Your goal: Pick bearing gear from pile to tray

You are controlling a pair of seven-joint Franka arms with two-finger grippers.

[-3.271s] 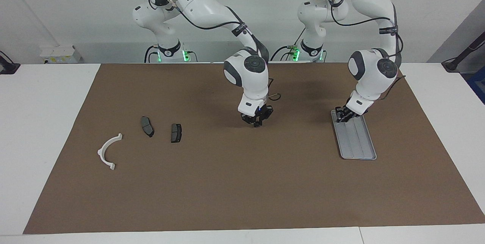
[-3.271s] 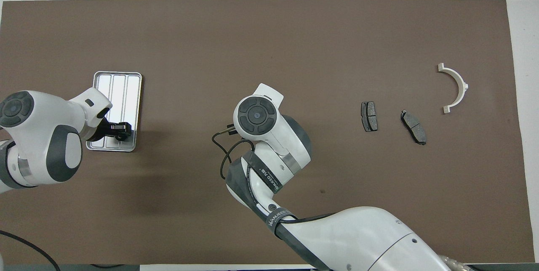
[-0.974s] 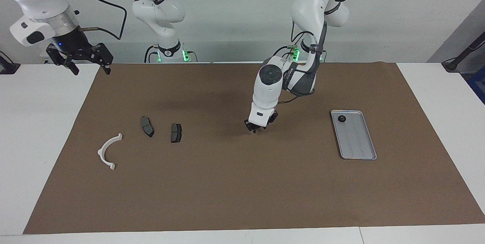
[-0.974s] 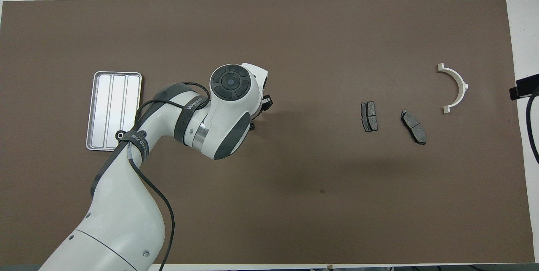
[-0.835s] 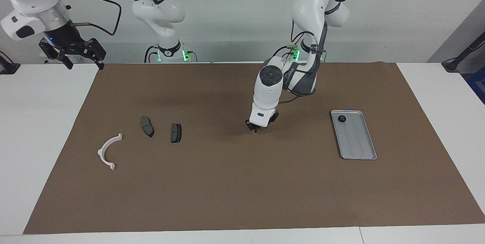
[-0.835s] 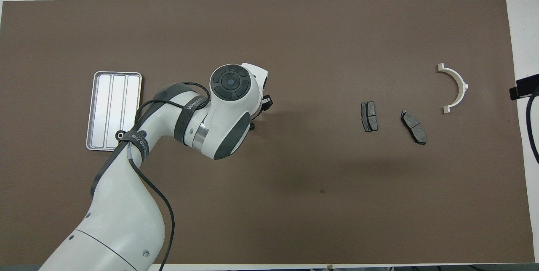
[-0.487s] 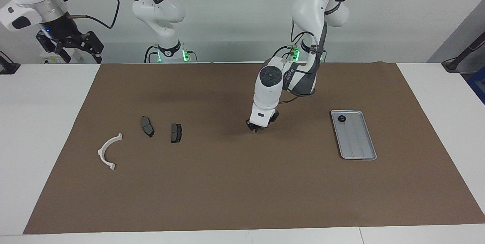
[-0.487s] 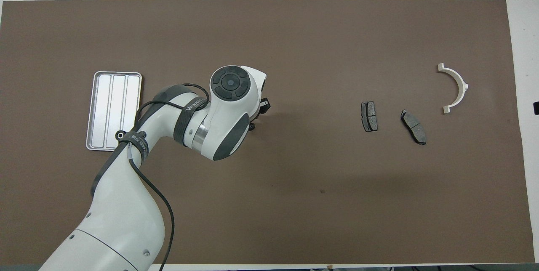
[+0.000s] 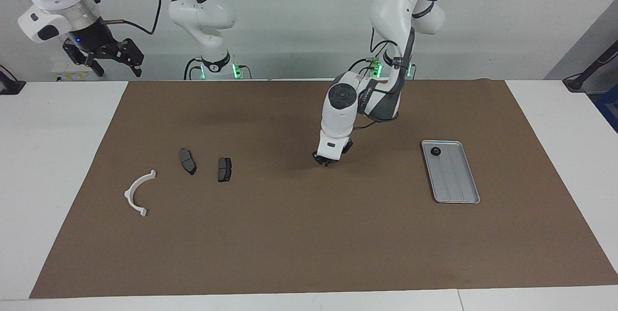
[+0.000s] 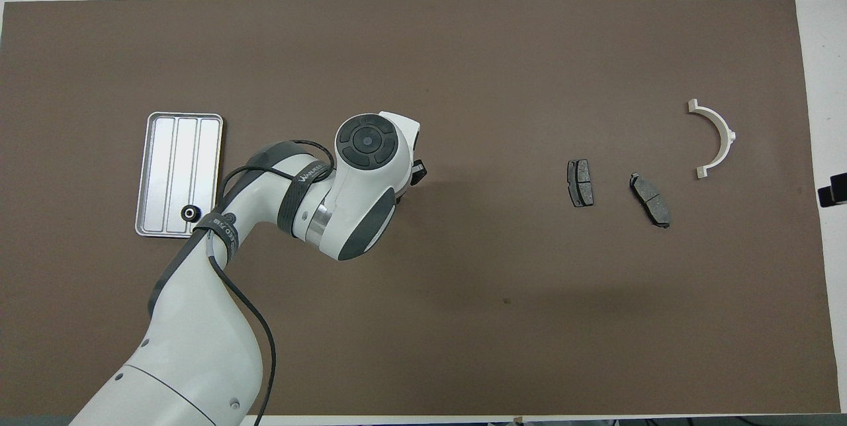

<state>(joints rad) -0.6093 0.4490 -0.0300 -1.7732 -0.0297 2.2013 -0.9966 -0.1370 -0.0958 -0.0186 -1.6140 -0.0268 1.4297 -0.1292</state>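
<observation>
The bearing gear (image 9: 436, 151) you can see, a small black ring, already lies in the tray (image 9: 456, 201), at the end of it toward the robots. That is well apart from the left jaws, toward the left arm's end of the table.

The left jaws are down at the brown mat (image 9: 309, 243) mid-table. They are part open, but you cannot tell whether they hold anything, because the wrist of the left arm (image 9: 340, 103) hides them from above and they are only a dark knot from across the table. The right jaws are raised over the bare white table at the right arm's end, spread wide and empty, and that arm waits.

The two brake pads (image 9: 188, 161) (image 9: 224, 169) and the white bracket (image 9: 129, 193) lie well apart from the left jaws, toward the right arm's end.

Watch these risks:
- If a second gear sits under the left jaws, an off-centre pinch on so small a round part could flick it across the mat.
- Tips pressed too low could drag or snag the mat.
- A loose hold could drop the part on the way to the tray.
- A low approach could clip the tray's rim or knock the gear already inside.
</observation>
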